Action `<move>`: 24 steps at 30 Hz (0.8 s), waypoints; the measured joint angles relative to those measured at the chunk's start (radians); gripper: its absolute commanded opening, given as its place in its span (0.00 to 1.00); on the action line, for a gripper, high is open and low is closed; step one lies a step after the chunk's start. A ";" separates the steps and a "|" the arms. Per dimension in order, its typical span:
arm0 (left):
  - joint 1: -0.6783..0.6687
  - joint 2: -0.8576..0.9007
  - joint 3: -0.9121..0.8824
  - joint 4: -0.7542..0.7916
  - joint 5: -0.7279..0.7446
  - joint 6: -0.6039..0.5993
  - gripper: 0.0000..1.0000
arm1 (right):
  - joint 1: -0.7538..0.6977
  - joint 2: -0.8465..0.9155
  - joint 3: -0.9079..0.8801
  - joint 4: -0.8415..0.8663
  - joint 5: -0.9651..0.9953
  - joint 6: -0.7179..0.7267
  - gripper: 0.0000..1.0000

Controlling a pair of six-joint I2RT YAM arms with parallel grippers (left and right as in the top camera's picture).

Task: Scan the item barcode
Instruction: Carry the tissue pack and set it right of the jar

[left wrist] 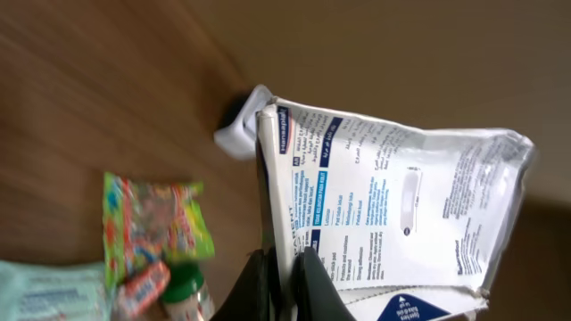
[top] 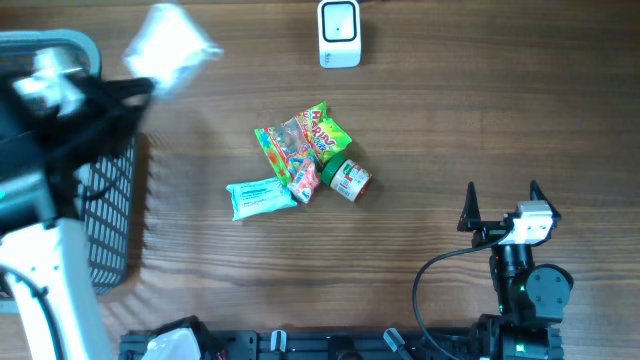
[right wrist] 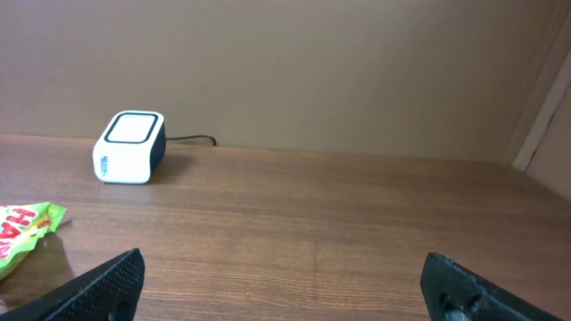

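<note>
Overhead: four small goods huddle mid-table, one each of a crinkly gummy bag (top: 300, 135), a teal packet (top: 262, 197), a pink packet (top: 305, 180) and a green-lidded jar (top: 347, 180). One white boxy scanner (top: 339, 33) sits at the far edge. A grey-blue mesh basket (top: 110, 220) is at the left, and the white pouch (top: 170, 45) (blurred) is raised above its far end. The right gripper (top: 502, 195) is spread wide and empty.

Left wrist: the left gripper (left wrist: 278, 281) pinches the printed foil pouch's edge, with the scanner partly hidden behind it.

Right wrist: bare wood-grain table (right wrist: 339, 223) lies between the splayed fingers.

Grey-blue mesh basket (top: 110, 220) at left — gummy bag (top: 300, 140), teal packet (top: 262, 197), green-lidded jar (top: 347, 179) clustered
</note>
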 measured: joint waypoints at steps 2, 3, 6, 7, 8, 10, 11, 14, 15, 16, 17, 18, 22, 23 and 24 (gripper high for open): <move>-0.156 0.028 0.000 0.004 -0.074 -0.013 0.04 | 0.000 0.000 0.000 0.000 0.000 0.000 1.00; -0.219 0.044 0.000 0.008 -0.109 -0.019 0.04 | 0.000 0.000 0.000 0.000 0.000 0.000 1.00; -0.434 0.118 0.000 0.056 -0.238 -0.047 0.04 | 0.000 0.000 0.000 0.000 0.000 0.000 1.00; -0.495 0.147 0.000 0.075 -0.272 -0.058 0.04 | 0.000 0.000 0.000 0.000 0.000 0.000 1.00; -0.550 0.177 0.000 0.097 -0.307 -0.069 0.04 | 0.000 0.000 0.000 0.000 0.000 0.000 1.00; -0.644 0.241 0.000 0.135 -0.366 -0.087 0.04 | 0.000 0.000 0.000 0.000 0.000 0.000 1.00; -0.702 0.288 0.000 0.159 -0.394 -0.094 0.04 | 0.000 0.000 0.000 0.000 0.000 0.000 1.00; -0.808 0.417 0.000 0.251 -0.445 -0.111 0.04 | 0.000 0.000 0.000 0.000 0.000 0.000 1.00; -0.834 0.457 0.000 0.293 -0.455 -0.114 0.04 | 0.000 0.000 0.000 0.000 0.000 0.000 1.00; -0.857 0.499 0.000 0.329 -0.464 -0.114 0.04 | 0.000 0.000 0.000 0.000 0.000 0.000 1.00; -0.885 0.551 0.000 0.372 -0.472 -0.114 0.04 | 0.000 0.000 0.000 0.000 0.000 0.000 1.00; -0.904 0.590 0.000 0.399 -0.475 -0.114 0.04 | 0.000 0.000 0.000 0.000 0.000 0.000 1.00; -0.967 0.738 0.000 0.472 -0.491 -0.114 0.04 | 0.000 0.000 0.000 0.000 0.000 0.000 1.00; -0.981 0.769 0.000 0.479 -0.499 -0.114 0.04 | 0.000 0.000 0.000 0.000 0.000 0.000 1.00; -0.989 0.788 0.000 0.478 -0.503 -0.114 0.04 | 0.000 0.000 0.000 0.000 0.000 0.000 1.00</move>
